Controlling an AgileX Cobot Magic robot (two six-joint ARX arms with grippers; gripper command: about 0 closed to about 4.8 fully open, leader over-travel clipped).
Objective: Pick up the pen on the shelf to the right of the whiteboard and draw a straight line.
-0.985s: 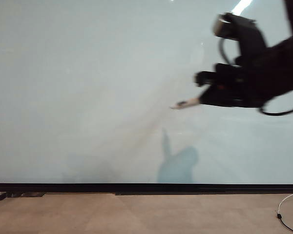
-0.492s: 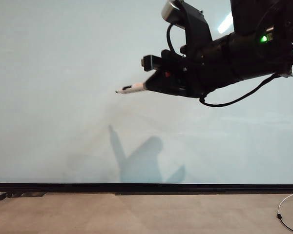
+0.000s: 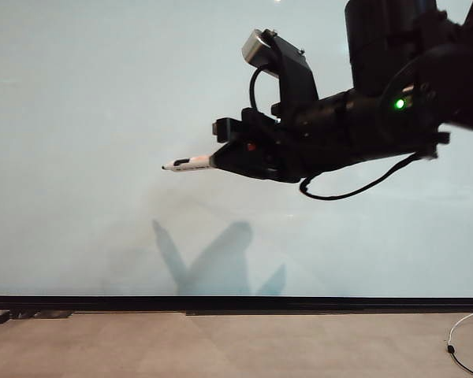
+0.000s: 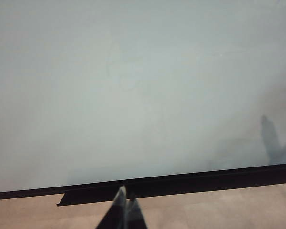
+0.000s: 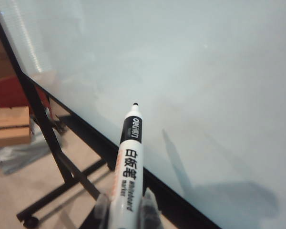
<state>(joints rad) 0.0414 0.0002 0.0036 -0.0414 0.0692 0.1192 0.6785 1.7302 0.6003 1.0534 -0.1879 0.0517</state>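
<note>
Right gripper [image 3: 217,160]: in the exterior view it is in the upper right part of the frame and reaches toward the middle; its 2 fingers [image 5: 149,206] are clenched on the pen.
Pen [image 3: 187,164]: a white barrel with a dark band and a dark tip. It sticks out of the right gripper toward the left of the exterior frame, nearly level, the tip slightly lower. In the right wrist view the pen [image 5: 127,159] points at the board; printed letters run along the barrel.
Pen tip: it stands in front of the whiteboard [image 3: 87,142], near the middle height of the exterior frame. I cannot tell if it touches the surface or is only just beside it.
Left gripper [image 4: 123,213]: only the 2 fingertips show at the lower edge of the left wrist view. They are pressed together and hold nothing. They are low, near the black strip [image 4: 181,181].
Whiteboard: it fills most of the exterior frame, pale and glossy. I see no drawn stroke on it in any view.
Shadow [image 3: 213,260]: the dark shape of the right arm and the pen falls on the board, below the gripper and above the strip.
Floor [image 3: 221,346]: beige, at the bottom of the exterior frame.
White cable [image 3: 461,339]: it lies on the floor in the lower right corner.
Board stand [image 5: 52,143]: black legs, at the left of the right wrist view.
Cardboard box [image 5: 9,125]: beside the stand, at the left edge of that view.
</note>
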